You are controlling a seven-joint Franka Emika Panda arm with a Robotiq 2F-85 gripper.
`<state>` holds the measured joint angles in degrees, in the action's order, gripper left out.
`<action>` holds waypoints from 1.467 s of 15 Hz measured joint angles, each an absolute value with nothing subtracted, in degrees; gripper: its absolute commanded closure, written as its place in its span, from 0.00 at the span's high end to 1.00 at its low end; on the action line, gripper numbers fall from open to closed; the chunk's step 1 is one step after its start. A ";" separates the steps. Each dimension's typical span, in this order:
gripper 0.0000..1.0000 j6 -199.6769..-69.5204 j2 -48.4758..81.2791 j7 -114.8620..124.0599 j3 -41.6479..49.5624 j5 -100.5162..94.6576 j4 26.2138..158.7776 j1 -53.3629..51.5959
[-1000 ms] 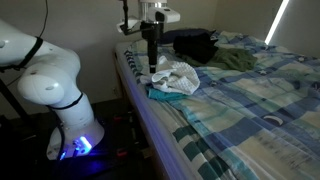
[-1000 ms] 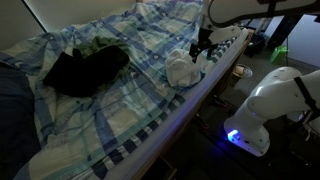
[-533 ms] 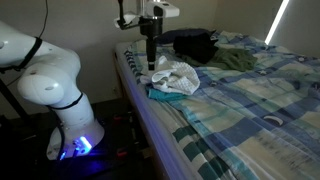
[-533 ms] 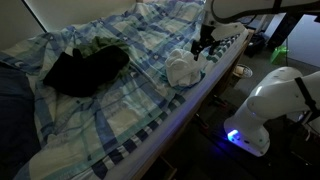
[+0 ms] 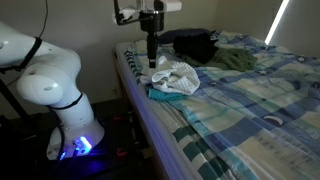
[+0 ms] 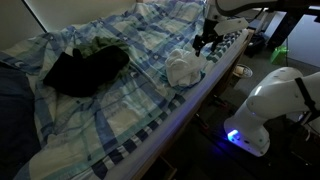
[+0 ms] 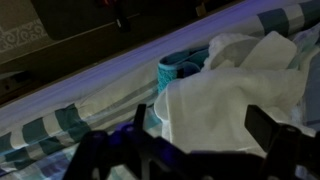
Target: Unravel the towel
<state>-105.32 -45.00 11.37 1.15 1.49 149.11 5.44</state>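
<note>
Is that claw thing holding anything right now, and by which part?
Nothing is held. In the wrist view the gripper is open, its fingers spread above the crumpled white towel.

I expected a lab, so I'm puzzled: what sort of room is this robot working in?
Probably a home bedroom. There is a bed made up in blue plaid, a crumpled white towel near its edge, and dark clothes heaped further along.
</note>
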 measured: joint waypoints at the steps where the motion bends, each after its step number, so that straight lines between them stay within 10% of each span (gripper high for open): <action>1: 1.00 -105.33 -44.66 11.07 1.54 1.53 149.11 5.44; 12: 1.00 -112.19 -36.17 0.42 6.96 7.23 149.08 4.13; 13: 0.76 -112.94 -35.31 -0.65 7.28 8.33 149.04 3.74; 22: 0.12 -115.19 -34.25 -2.97 7.11 11.37 147.02 2.40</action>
<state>-115.19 -34.25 -2.97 7.11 11.37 147.02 2.40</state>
